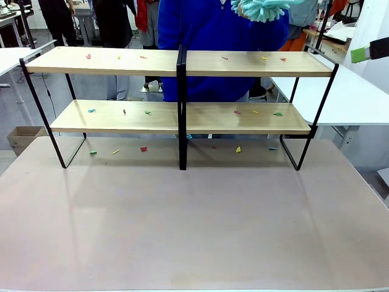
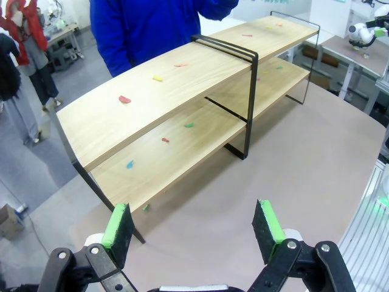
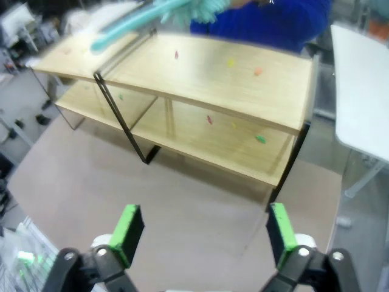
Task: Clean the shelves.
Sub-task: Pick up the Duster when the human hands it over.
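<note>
**Both jaws open and empty, shelves well ahead on the table**

The pinkish-grey table (image 1: 194, 219) stretches out below and ahead of both sets of jaws, and its near part is bare. The shelves (image 1: 182, 91) stand on its far part, well ahead of the left jaws and the right jaws and touching neither. They are two long light-wood boards, one above the other, in a thin black frame with a black centre post. From each wrist they run slantwise across the space ahead of the jaws.

Beyond the shelves, farther from the jaws, stands a person in a blue top (image 1: 213, 36). The person holds a fluffy teal duster (image 1: 261, 9) above the upper board; the right wrist view shows it blurred.

Small coloured scraps (image 1: 144, 112) lie scattered on both boards, and a few more lie on the table under the lower board.

The left jaws stand wide apart with nothing between their green pads (image 2: 118, 225). The right jaws are spread just as wide, with only bare table showing between their pads (image 3: 129, 228)
</note>
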Available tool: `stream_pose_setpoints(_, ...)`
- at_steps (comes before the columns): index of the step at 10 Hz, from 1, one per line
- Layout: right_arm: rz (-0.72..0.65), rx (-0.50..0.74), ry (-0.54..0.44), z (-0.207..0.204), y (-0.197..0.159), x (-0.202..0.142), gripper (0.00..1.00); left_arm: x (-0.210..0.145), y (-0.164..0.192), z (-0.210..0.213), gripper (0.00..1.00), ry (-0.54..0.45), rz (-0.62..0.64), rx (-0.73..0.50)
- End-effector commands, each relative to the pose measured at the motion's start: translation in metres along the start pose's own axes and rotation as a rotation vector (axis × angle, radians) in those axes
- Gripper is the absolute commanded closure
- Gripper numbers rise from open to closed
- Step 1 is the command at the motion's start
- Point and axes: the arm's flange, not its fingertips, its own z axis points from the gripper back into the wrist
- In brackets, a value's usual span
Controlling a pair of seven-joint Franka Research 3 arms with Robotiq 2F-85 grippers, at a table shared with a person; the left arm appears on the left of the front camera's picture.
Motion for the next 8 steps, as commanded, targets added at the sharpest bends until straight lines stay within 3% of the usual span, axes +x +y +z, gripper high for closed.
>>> stream_pose_setpoints(1, -0.404, 0.022, 0.009, -0.021, -0.018, 0.087, 0.0, 0.0, 0.001, 0.0, 0.0, -0.001, 0.002, 0.0)
stream_pose_setpoints(2, -0.691, 0.038, 0.021, -0.036, -0.021, 0.123, 0.0, 0.0, 0.001, 0.0, 0.0, -0.001, 0.002, 0.0)
stream_pose_setpoints(3, -0.805, 0.117, 0.043, -0.059, -0.022, 0.145, 0.0, 0.0, 0.001, 0.0, 0.0, -0.001, 0.002, 0.0)
stream_pose_setpoints(4, -0.771, 0.223, 0.125, -0.088, -0.017, 0.154, 0.0, 0.0, 0.001, 0.0, 0.0, -0.001, 0.002, 0.0)
stream_pose_setpoints(5, -0.681, 0.232, 0.19, -0.104, -0.003, 0.15, 0.0, 0.0, 0.001, 0.0, 0.0, -0.001, 0.002, 0.0)
stream_pose_setpoints(6, -0.619, 0.155, 0.097, -0.072, -0.022, 0.135, 0.0, 0.0, 0.001, 0.0, 0.0, -0.001, 0.002, 0.0)
stream_pose_setpoints(8, -0.733, 0.222, 0.154, -0.107, -0.005, 0.148, 0.0, 0.0, 0.001, 0.0, 0.0, -0.001, 0.002, 0.0)
